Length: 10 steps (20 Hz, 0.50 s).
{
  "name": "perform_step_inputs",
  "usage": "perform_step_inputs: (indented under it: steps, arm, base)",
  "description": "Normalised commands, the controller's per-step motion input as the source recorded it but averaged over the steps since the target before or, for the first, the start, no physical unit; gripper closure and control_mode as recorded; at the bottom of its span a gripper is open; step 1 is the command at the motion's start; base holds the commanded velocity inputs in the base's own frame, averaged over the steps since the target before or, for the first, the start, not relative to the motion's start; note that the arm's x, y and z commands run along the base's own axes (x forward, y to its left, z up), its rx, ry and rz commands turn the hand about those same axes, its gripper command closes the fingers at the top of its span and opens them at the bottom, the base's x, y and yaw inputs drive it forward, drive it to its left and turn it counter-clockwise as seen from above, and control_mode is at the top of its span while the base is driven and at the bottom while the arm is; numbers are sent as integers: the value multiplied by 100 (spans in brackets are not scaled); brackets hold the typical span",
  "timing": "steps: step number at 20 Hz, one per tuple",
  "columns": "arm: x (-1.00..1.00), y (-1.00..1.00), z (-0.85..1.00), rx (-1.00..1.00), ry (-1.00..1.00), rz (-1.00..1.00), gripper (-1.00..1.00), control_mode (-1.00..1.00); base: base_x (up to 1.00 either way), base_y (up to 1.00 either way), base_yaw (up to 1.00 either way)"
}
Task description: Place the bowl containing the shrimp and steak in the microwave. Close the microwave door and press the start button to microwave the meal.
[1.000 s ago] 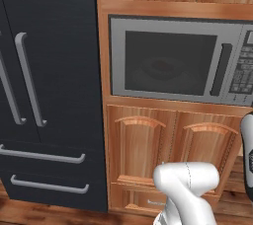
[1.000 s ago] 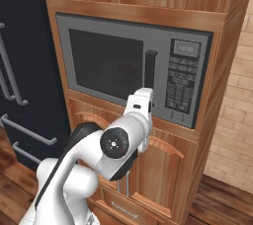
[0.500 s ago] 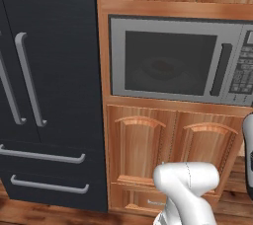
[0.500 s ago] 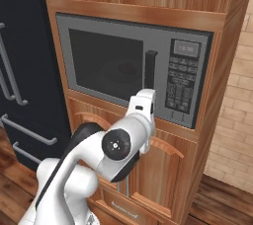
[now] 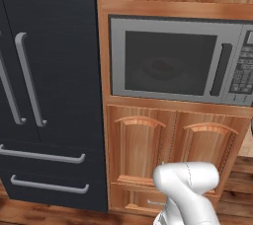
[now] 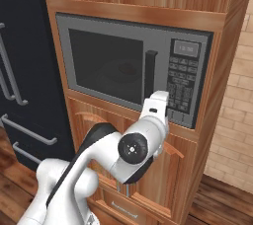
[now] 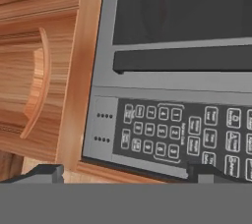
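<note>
Gripper: the gripper (image 7: 125,171) shows as two dark finger tips at the bottom of the hand view, set wide apart with nothing between them, so it stands open. In the right base view the white hand (image 6: 154,108) is raised in front of the lower part of the keypad side of the oven.

Microwave: the microwave (image 6: 133,66) sits built into the wooden cabinet column, straight ahead of the gripper and close to it.

Microwave door: the microwave door (image 5: 170,61) is shut flat against the frame; its dark bar handle (image 6: 149,76) lies just beyond the gripper, toward the window side.

Keypad panel: the keypad panel (image 7: 184,134) faces the gripper directly, its rows of buttons lying just past the finger tips in the hand view; whether a finger touches a button, I cannot tell.

Bowl: a pale round shape, the bowl (image 5: 160,68), shows faintly through the dark glass, inside the oven, beyond the gripper and off toward the door side.

Steak: a dim reddish patch, the steak (image 5: 162,65), shows on it; too murky to make out more.

Cabinet doors: the wooden cabinet doors (image 5: 173,142) hang below the gripper, under the oven.

Fridge: the dark fridge (image 5: 47,91) with grey handles stands well off to the gripper's left.
</note>
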Motion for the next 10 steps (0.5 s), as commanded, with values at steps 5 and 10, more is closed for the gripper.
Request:
perform_step_inputs:
  steps: [5, 10]
  arm:
    - [0, -30, 10, 1, 0, 0, -100, -100]
    - [0, -2, 13, 0, 0, 0, -100, -100]
  base:
    - [0, 0, 0]
    - [0, 0, 0]
